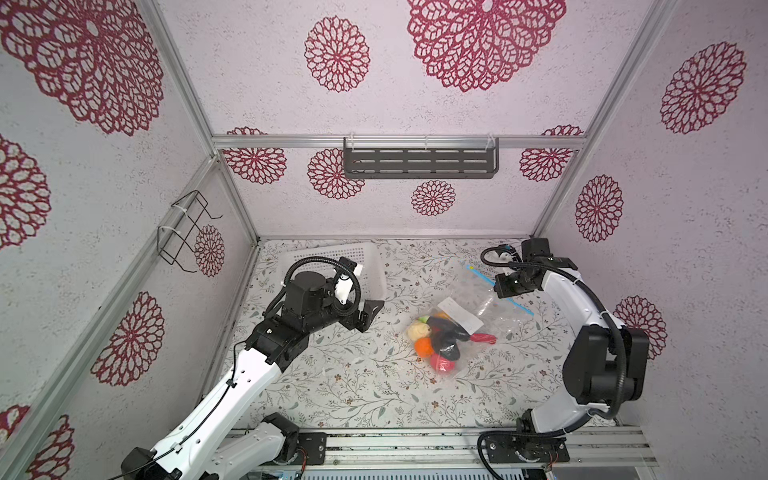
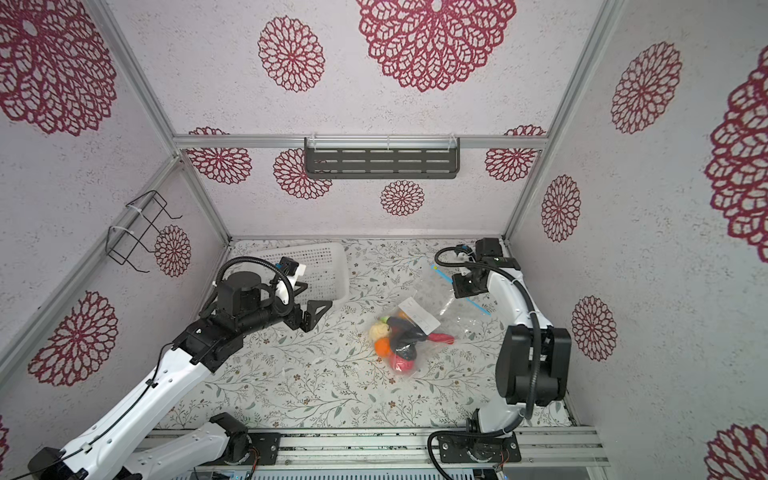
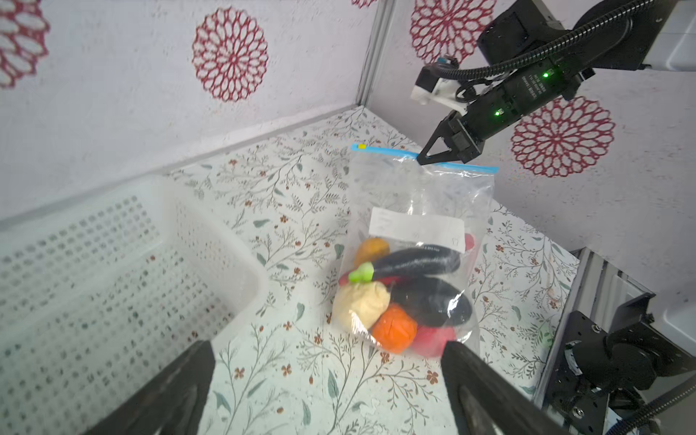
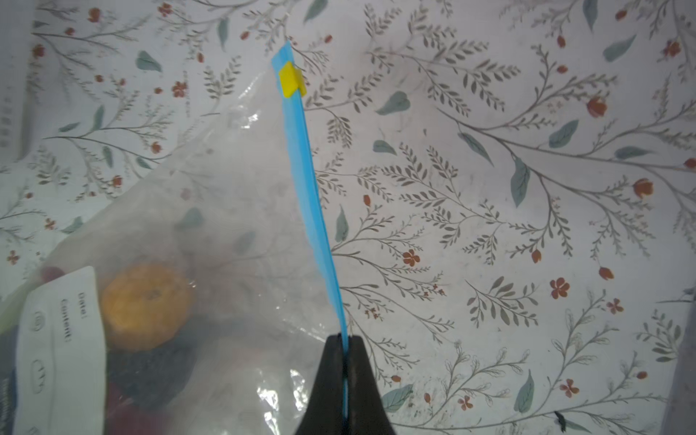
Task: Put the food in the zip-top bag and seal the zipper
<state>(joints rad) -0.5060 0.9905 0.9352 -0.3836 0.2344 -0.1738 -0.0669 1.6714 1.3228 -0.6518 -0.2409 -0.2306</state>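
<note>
Bag (image 1: 484, 305) is lying on the flowery desk (image 1: 353, 374), middle-right, mouth pointing toward the back right corner; food (image 1: 440, 340) is sitting bunched inside at the closed end: cream ball (image 3: 359, 305), orange piece (image 3: 395, 327), pink-red ball (image 3: 429, 341), two black lumps (image 3: 429, 305), one green-tipped, red chilli (image 1: 484, 337), yellow-orange potato shape (image 4: 147, 305); right fingers (image 4: 335, 376) are pinching tight on the blue zipper (image 4: 309, 180) around its middle, holding that edge up off the desk; yellow slider (image 4: 290, 79) is sitting at one end of the strip, away from the pinch; left fingers (image 1: 372, 307) are hanging spread wide, gripping nothing, between the white basket (image 1: 374, 266) and the bag, touching neither; basket is standing back left on the desk.
</note>
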